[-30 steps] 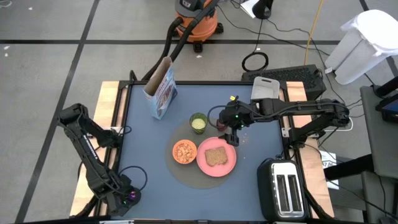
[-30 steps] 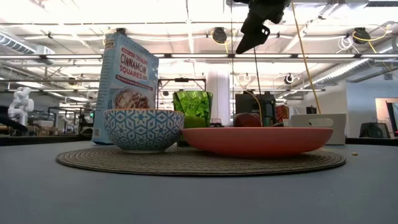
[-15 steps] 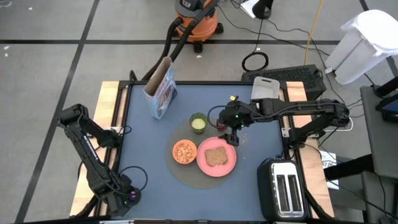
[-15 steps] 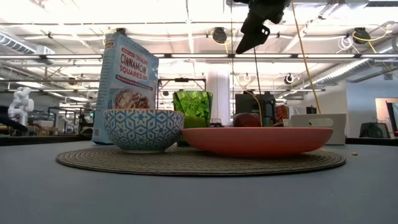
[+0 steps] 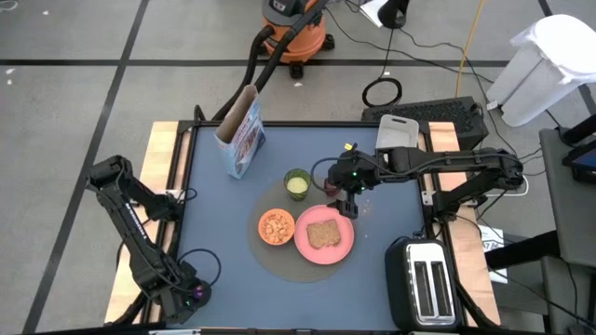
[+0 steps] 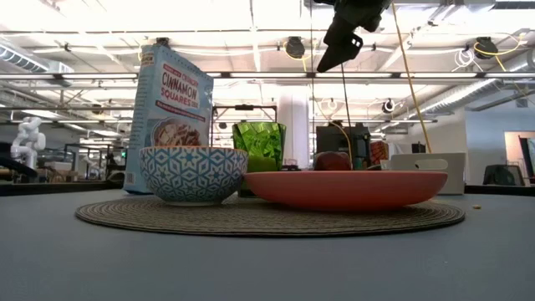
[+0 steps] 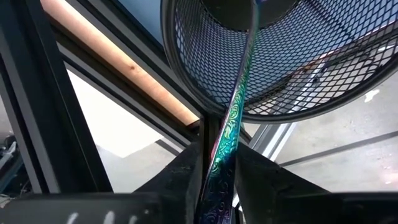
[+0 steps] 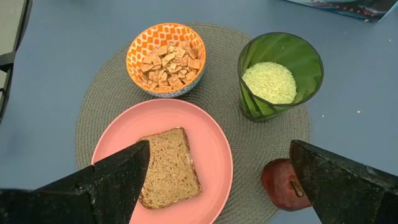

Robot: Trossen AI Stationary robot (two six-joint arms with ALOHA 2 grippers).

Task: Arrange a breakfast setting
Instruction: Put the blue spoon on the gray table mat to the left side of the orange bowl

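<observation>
Blue-grey surface (image 5: 209, 200): cereal box (image 5: 241, 132) upright at the far left. Round mat (image 5: 279, 256) carries the pink plate (image 5: 340, 244) with toast (image 5: 323, 234), orange bowl (image 5: 276, 227) touching its left rim, green cup (image 5: 297, 183) behind. Right gripper (image 5: 345, 205) hangs spread wide above the dark-red fruit (image 8: 283, 183) at the mat's edge. Left gripper (image 7: 217, 165), off the surface's near-left corner, fingers closing on the purple-teal spoon (image 7: 233, 121) in a mesh basket (image 7: 298, 68).

My low view hides the toast behind the plate (image 6: 343, 189) rim; the apple (image 6: 333, 160) only peeks over it. Spoon (image 7: 227, 134) runs off my left wrist picture's bottom edge. Cereal box (image 8: 348, 5) is cut by the right wrist picture's edge.
</observation>
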